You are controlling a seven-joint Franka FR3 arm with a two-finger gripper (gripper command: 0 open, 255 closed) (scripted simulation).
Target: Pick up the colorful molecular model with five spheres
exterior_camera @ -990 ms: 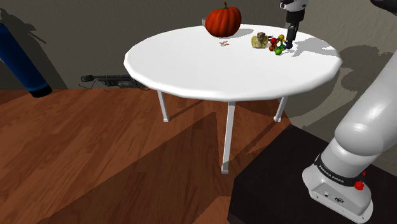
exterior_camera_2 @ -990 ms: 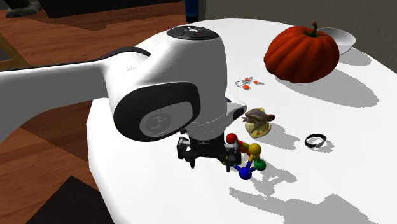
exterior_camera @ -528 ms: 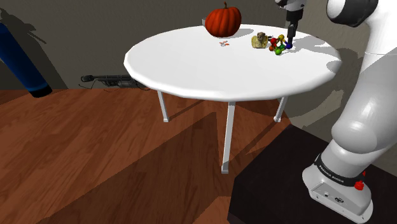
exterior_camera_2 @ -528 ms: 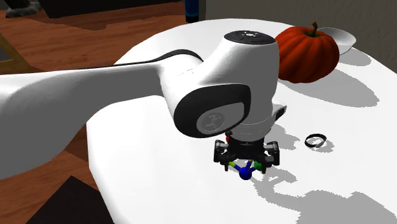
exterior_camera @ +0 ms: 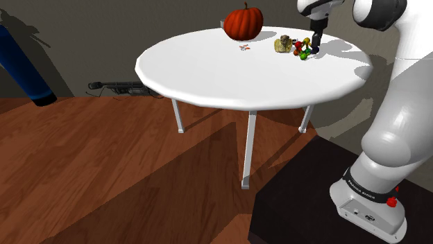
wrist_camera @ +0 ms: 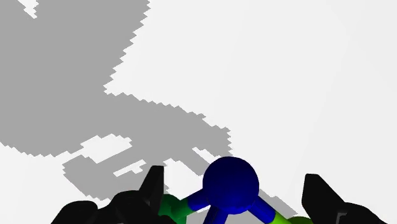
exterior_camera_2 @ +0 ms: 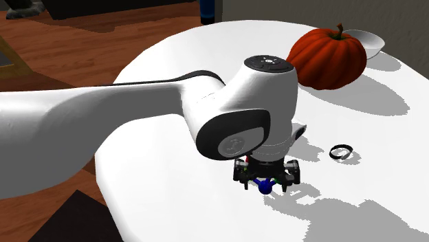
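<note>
One model [exterior_camera: 302,50] of coloured balls lies on the white table [exterior_camera: 229,76], near its two o'clock rim in the shoulder view. From the wrist we see its blue ball [wrist_camera: 230,184] and green parts between the black fingers of the gripper [wrist_camera: 234,205], which stand spread on either side of it; we cannot tell whether they touch it. The arm comes down on it from above. In the shoulder view a small figurine [exterior_camera: 282,44] sits just beside the model at nine o'clock, and a pumpkin [exterior_camera: 243,22] stands farther off at ten. In the second exterior view a dark ring [exterior_camera_2: 341,152] lies at two o'clock from the model.
</note>
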